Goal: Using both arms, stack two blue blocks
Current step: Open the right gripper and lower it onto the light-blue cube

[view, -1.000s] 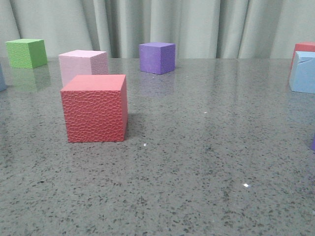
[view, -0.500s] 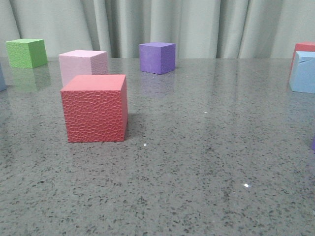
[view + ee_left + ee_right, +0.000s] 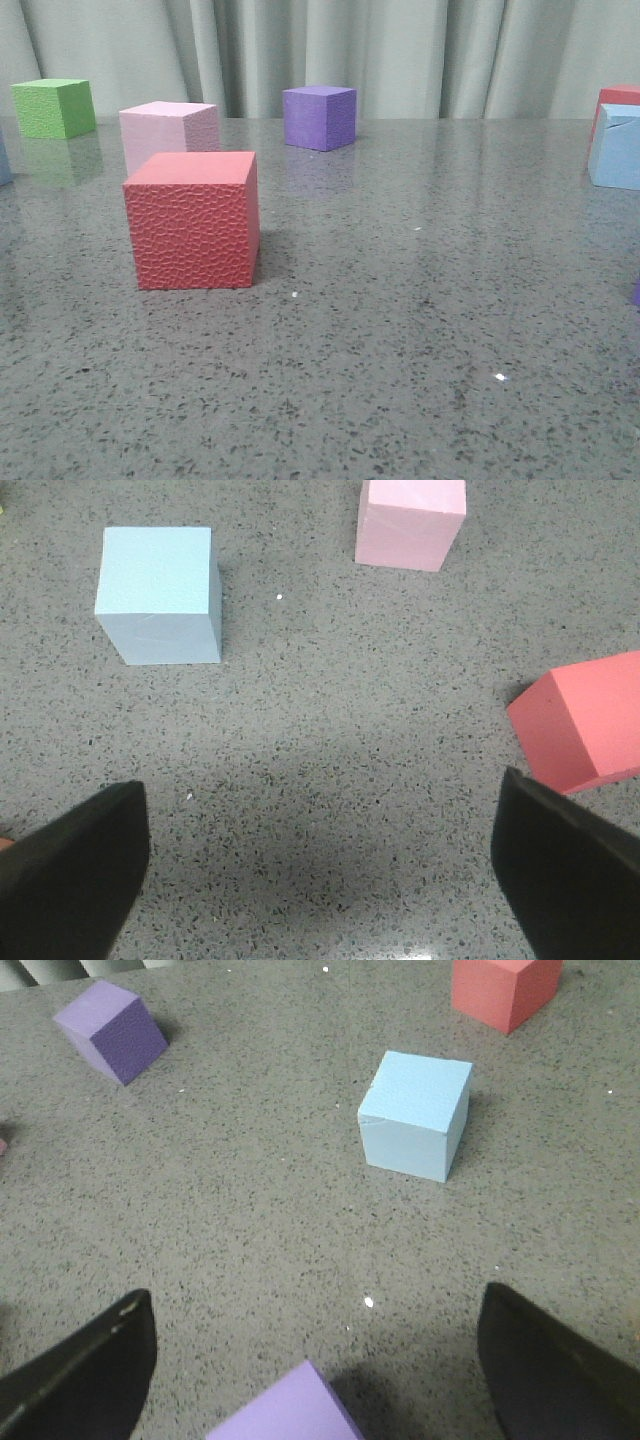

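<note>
A pale pleated curtain (image 3: 420,50) hangs behind a speckled grey counter (image 3: 420,330) scattered with foam cubes. Neither blue cube has been touched yet, so the task looks to be at its very start, in the reach toward the first pick. One blue cube (image 3: 615,148) sits by the counter's right edge, cut off by the front view, with a red cube (image 3: 622,97) just behind it; the right wrist view shows it (image 3: 416,1113) standing square and free, well ahead of the right pincer (image 3: 318,1370), whose fingers stand wide apart and hold nothing. The other blue cube (image 3: 159,594) lies toward the left edge, only a sliver of it showing in the front view; the left pincer (image 3: 320,870) hovers above bare counter short of it, also spread wide and empty. Next, each arm probably needs to come over its own cube, straddle it on two flat faces and close; then one cube must be carried toward the middle and set on the other. Open room is generous in the middle and near part of the counter. The big textured red cube (image 3: 192,220) and the pink cube (image 3: 167,132) crowd the left side, a green cube (image 3: 54,107) sits toward the far left corner, and a purple cube (image 3: 319,117) stands at the far edge. Another purple cube (image 3: 290,1410) lies just under the right pincer, so a straight descent there risks a bump.
</note>
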### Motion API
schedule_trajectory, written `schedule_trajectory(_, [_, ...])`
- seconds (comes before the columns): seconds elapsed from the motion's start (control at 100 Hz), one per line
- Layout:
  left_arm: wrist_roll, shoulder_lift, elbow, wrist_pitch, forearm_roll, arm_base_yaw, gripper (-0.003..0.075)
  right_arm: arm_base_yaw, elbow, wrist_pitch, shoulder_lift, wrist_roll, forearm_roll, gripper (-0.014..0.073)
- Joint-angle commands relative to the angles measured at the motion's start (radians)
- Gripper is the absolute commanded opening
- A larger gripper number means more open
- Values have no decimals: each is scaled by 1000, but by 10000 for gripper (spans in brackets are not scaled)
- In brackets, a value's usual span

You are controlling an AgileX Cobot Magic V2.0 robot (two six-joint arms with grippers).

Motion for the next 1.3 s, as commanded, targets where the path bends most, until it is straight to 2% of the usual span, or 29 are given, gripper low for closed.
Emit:
schedule_trajectory(0.0, [0, -1, -34, -62, -17, -6, 663, -8, -70, -68, 56, 17, 6, 645])
schedule_trajectory(0.5, [0, -1, -34, -60, -17, -6, 663, -8, -366, -11, 463, 27, 5, 645])
schedule_trajectory(0.75, [0, -1, -34, -60, -17, -6, 663, -76, -501, 52, 602, 52, -4, 645])
schedule_trajectory(1.03, [0, -1, -34, -60, -17, -6, 663, -137, -544, 66, 703, 52, -5, 645])
schedule_trajectory(1.29, [0, -1, -34, -59, -17, -6, 663, -144, -544, 58, 779, 52, -5, 645])
